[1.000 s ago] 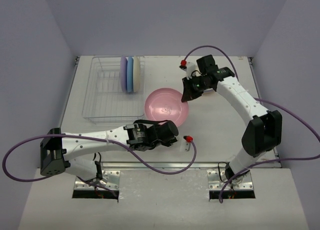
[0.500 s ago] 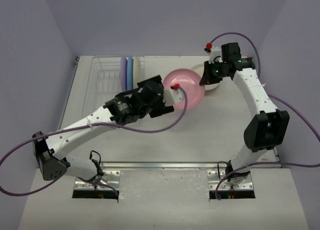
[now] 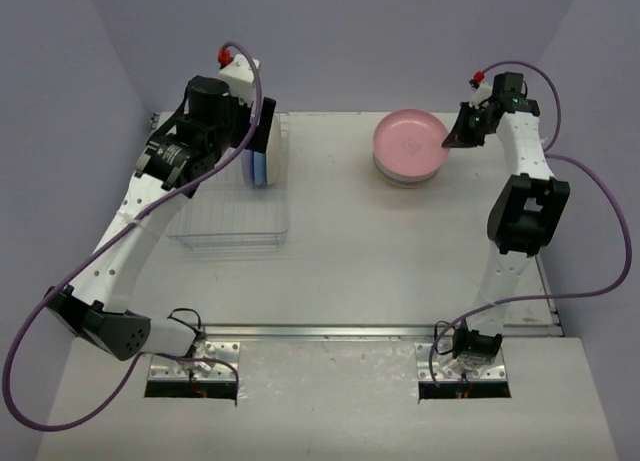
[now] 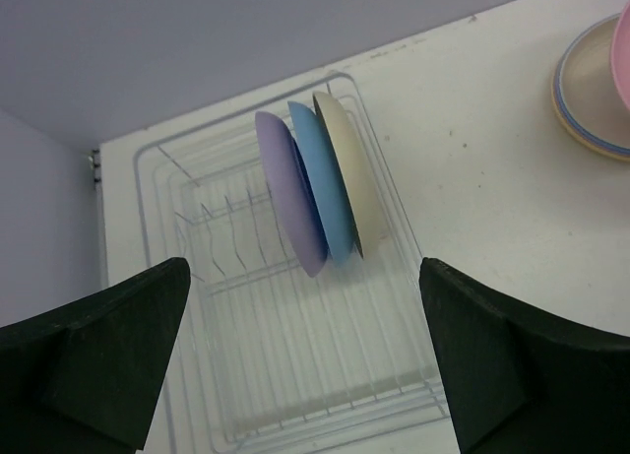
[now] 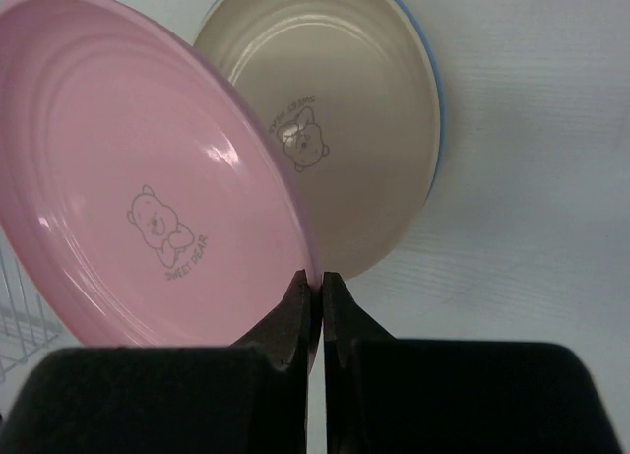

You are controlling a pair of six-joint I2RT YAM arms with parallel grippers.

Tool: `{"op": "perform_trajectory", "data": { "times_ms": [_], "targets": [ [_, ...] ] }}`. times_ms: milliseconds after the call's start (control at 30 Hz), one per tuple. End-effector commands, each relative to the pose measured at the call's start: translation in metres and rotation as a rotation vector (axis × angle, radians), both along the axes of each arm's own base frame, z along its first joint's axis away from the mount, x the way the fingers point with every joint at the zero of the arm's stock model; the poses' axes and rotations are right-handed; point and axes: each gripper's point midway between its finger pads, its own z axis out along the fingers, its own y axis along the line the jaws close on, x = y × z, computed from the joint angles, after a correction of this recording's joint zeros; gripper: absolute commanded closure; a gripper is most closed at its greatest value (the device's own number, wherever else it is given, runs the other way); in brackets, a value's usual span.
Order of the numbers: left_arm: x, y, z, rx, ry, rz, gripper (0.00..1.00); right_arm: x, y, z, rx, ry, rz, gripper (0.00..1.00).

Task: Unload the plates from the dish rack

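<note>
Three plates stand upright in the dish rack (image 4: 295, 375), side by side: lavender (image 4: 290, 193), blue (image 4: 323, 183) and cream (image 4: 349, 173). My left gripper (image 4: 305, 301) hangs open above the rack with nothing between its fingers. The arm hides part of those plates in the top view. My right gripper (image 5: 317, 277) is shut on the rim of a pink plate (image 5: 148, 198), holding it tilted just over a stack of plates (image 3: 408, 173) at the back right. The stack's top plate is cream (image 5: 345, 129).
The wire rack (image 3: 225, 206) fills the table's back left, and its front slots hold nothing. Grey walls close in the left, back and right sides. Purple cables trail from both arms.
My left gripper opened, and the left arm swung from the pink plate to above the rack. The right gripper carried the pink plate back and right, over the stack.
</note>
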Motion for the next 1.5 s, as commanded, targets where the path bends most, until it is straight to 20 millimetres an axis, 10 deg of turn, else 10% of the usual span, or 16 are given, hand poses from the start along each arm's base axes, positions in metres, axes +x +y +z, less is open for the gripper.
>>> {"op": "perform_trajectory", "data": {
  "times_ms": [0,433,700,867,1133,1467],
  "targets": [
    [0.009,0.019,-0.013,-0.207,0.083,0.03,0.0,0.029,0.003,0.024,0.023,-0.108,0.001,1.0],
    [0.01,0.025,-0.043,-0.235,0.153,0.071,0.0,0.054,-0.016,-0.024,-0.042,-0.083,-0.047,0.96],
    [0.008,0.025,-0.05,-0.253,0.166,0.068,0.0,0.051,-0.022,-0.027,-0.069,-0.066,-0.072,0.03],
    [0.013,0.032,-0.051,-0.324,0.177,0.059,0.02,0.04,-0.008,0.014,-0.018,-0.111,-0.042,0.01],
    [0.036,0.039,-0.066,-0.561,0.253,-0.12,0.31,-0.003,0.026,0.105,0.097,-0.216,0.056,0.01],
    [0.071,0.04,-0.095,-0.707,0.338,-0.267,0.36,-0.1,0.068,0.096,0.23,-0.146,0.196,0.01]
  ]
}}
